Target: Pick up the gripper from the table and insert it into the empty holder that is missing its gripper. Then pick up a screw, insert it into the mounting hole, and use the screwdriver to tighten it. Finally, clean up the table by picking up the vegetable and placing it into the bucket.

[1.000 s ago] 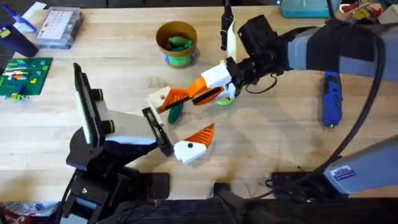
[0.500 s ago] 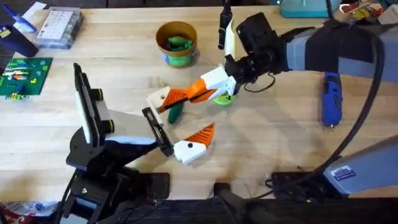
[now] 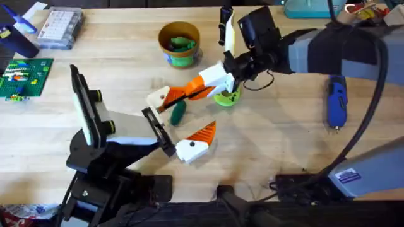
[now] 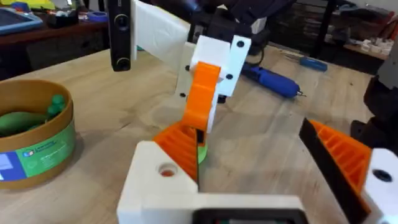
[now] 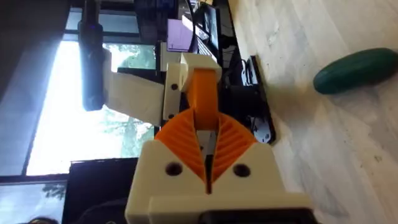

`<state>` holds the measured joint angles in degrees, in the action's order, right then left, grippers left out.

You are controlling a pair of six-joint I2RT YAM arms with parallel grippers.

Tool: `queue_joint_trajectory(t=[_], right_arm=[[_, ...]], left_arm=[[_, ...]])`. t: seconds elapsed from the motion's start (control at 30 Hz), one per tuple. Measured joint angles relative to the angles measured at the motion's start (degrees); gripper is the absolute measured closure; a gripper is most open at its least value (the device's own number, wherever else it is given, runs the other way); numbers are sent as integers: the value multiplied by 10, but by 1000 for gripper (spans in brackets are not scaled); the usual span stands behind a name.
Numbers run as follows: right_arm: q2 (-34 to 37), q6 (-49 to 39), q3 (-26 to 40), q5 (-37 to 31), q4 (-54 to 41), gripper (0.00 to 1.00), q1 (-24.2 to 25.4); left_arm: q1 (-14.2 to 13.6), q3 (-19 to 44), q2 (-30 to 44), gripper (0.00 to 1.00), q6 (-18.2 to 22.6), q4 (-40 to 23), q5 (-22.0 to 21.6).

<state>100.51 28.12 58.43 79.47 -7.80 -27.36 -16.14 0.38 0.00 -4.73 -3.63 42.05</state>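
The right claw [image 3: 180, 96], closed on the gripper [image 3: 161, 98], holds it just off the holder [image 3: 156, 131]; tilted, it could jam against the bar and slip.

A clear plastic compartment box [image 3: 60, 27] sits at the far left of the wooden counter [image 3: 126, 75]. Nearer, a green brick baseplate [image 3: 24, 78] carries small coloured bricks. A teal tray [image 3: 307, 7] lies along the far edge. A small lime-green ring [image 3: 227, 97] rests mid-counter.
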Motion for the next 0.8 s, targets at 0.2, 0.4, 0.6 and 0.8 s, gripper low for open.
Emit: queue_joint_trajectory(t=[0.2,0.4,0.6,0.8], right_arm=[[0,18,0,-3,2,910,-2],[0,22,0,-4,3,836,-11],[0,26,0,-2,5,542,-21],[0,27,0,-1,5,11,-22]], left_arm=[[0,0,0,14,0,0,-3],[0,0,0,14,0,0,3],[-1,0,0,14,0,0,13],[-1,0,0,14,0,0,17]])
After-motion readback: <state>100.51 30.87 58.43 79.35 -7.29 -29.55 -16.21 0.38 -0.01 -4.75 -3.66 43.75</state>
